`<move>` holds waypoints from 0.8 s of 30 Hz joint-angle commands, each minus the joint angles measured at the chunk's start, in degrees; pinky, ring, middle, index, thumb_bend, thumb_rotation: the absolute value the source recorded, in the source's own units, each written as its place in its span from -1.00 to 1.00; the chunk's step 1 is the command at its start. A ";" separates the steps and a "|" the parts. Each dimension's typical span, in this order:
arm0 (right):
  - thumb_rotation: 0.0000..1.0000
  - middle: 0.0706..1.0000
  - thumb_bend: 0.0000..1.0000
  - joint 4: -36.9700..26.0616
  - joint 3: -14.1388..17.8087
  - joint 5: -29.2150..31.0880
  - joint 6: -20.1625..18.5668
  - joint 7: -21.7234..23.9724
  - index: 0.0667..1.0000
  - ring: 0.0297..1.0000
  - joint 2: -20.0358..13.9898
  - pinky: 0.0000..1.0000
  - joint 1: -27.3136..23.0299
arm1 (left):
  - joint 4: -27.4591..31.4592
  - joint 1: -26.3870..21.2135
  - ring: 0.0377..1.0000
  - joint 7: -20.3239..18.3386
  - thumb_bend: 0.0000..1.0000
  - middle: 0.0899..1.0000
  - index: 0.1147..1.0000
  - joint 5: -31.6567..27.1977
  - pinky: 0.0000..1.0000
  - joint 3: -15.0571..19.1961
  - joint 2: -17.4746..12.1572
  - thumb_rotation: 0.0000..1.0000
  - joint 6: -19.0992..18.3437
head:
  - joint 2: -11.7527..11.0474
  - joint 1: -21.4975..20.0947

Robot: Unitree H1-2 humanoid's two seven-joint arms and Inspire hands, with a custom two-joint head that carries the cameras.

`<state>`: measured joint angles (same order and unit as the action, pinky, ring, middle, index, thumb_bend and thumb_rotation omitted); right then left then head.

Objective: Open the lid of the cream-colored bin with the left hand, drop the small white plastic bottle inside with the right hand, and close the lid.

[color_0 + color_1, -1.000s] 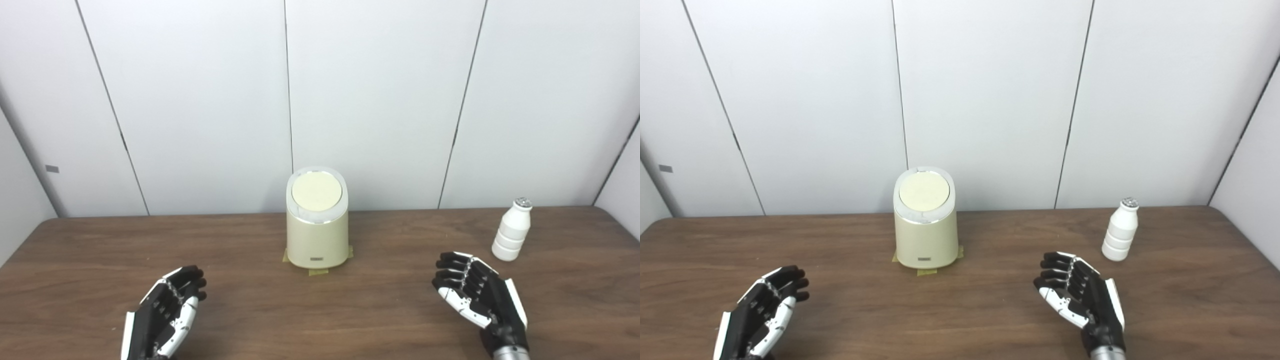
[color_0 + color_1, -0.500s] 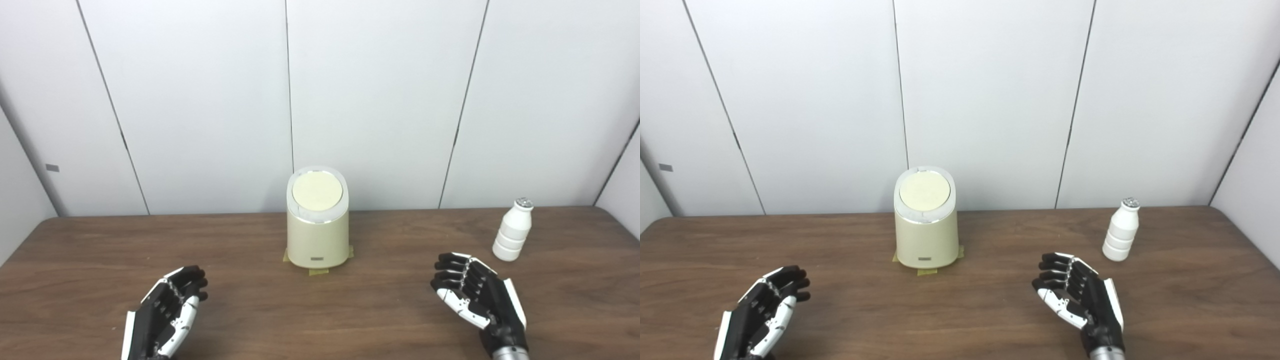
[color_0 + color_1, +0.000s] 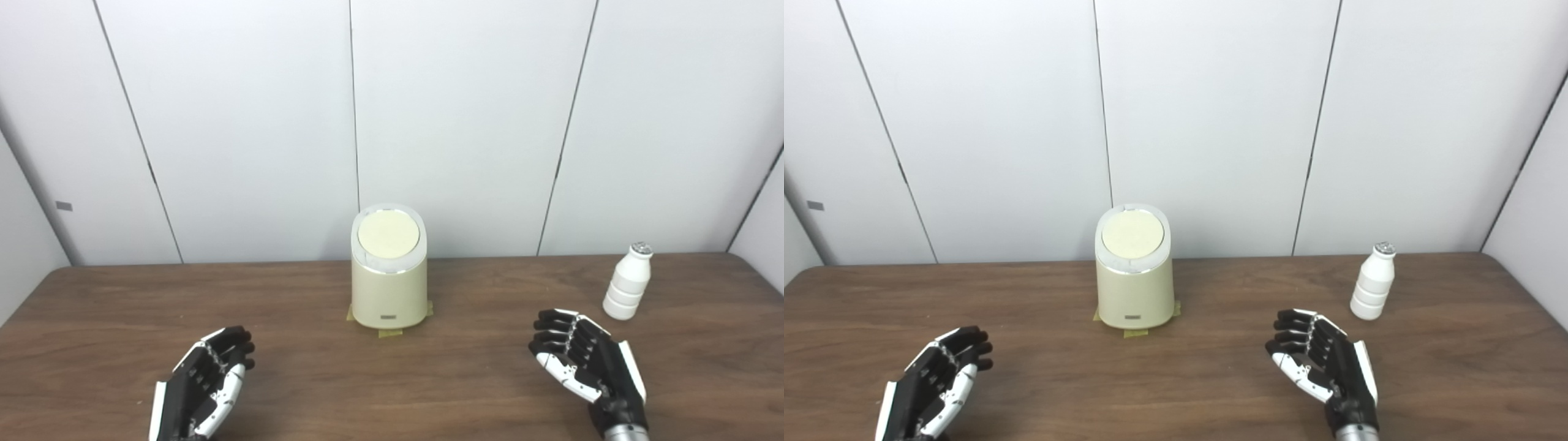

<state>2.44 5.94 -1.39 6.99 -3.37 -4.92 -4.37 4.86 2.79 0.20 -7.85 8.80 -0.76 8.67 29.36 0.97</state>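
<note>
A bare test room or lab, not a home. Plain white wall panels with dark seams close off the back and both sides, with no windows, pictures or furniture. A dark wood-grain surface fills the foreground. The bin stands on yellowish tape marks stuck to the wood, fixing its spot as in a staged trial.

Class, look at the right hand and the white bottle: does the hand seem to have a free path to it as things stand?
Probably yes. The right hand is partly closed and empty, and the bottle stands upright just beyond it with only bare table between. The bin sits near the middle of the table, out of the way.
</note>
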 commanded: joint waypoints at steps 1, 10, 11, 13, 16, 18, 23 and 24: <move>-0.88 0.18 -0.48 1.85 -0.04 0.37 0.46 -0.09 0.16 0.15 0.36 0.04 0.89 | -3.18 1.65 0.36 -0.38 -0.42 0.34 0.28 -0.31 0.29 -0.76 0.55 -0.75 0.68 | 0.02 0.10; -0.97 0.17 -0.48 0.79 -0.08 0.05 0.05 -0.32 0.17 0.14 0.61 0.03 1.28 | -0.51 0.61 0.41 -0.49 0.09 0.39 0.33 3.93 0.29 -2.76 0.05 -0.21 1.66 | 0.51 -0.33; -0.98 0.17 -0.47 0.87 -0.08 0.13 0.05 -0.26 0.16 0.14 0.57 0.03 1.24 | 0.30 0.34 0.43 -0.41 0.18 0.41 0.36 4.23 0.30 -3.00 0.03 -0.17 1.07 | 0.56 -0.33; -0.97 0.17 -0.47 1.53 -0.07 0.20 0.57 -0.10 0.16 0.14 0.36 0.03 1.07 | 1.82 -0.87 0.48 -0.32 0.36 0.47 0.42 5.64 0.32 -3.67 -0.40 -0.06 0.79 | 0.60 -0.25; -0.94 0.17 -0.47 2.30 -0.19 -0.01 1.39 0.00 0.16 0.14 0.11 0.03 0.90 | 5.28 -2.88 0.55 0.85 0.52 0.53 0.49 8.86 0.37 -4.34 -0.33 0.02 -2.16 | 0.52 -0.08; -0.92 0.17 -0.47 2.23 -0.26 -0.06 1.27 0.02 0.16 0.14 0.16 0.03 0.88 | 8.55 -4.25 0.59 1.50 0.59 0.56 0.51 11.49 0.40 -4.91 -0.26 0.06 -6.05 | 0.61 -0.12; -0.93 0.16 -0.47 2.67 -0.37 -0.03 1.77 0.00 0.15 0.13 0.36 0.02 0.70 | 14.47 -9.63 0.75 1.85 0.77 0.69 0.65 20.19 0.65 -6.53 -1.76 0.25 -14.47 | 0.64 -0.25; -0.93 0.16 -0.47 2.83 -0.47 -0.36 1.96 -0.11 0.15 0.13 0.31 0.02 0.65 | 15.53 -11.18 0.78 1.28 0.82 0.74 0.70 20.97 0.69 -6.78 -2.14 0.29 -17.09 | 0.61 -0.35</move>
<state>2.60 5.85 -1.62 7.05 -3.33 -4.99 -4.43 17.86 -4.65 1.80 11.25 2.57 -2.26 -6.37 29.88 0.62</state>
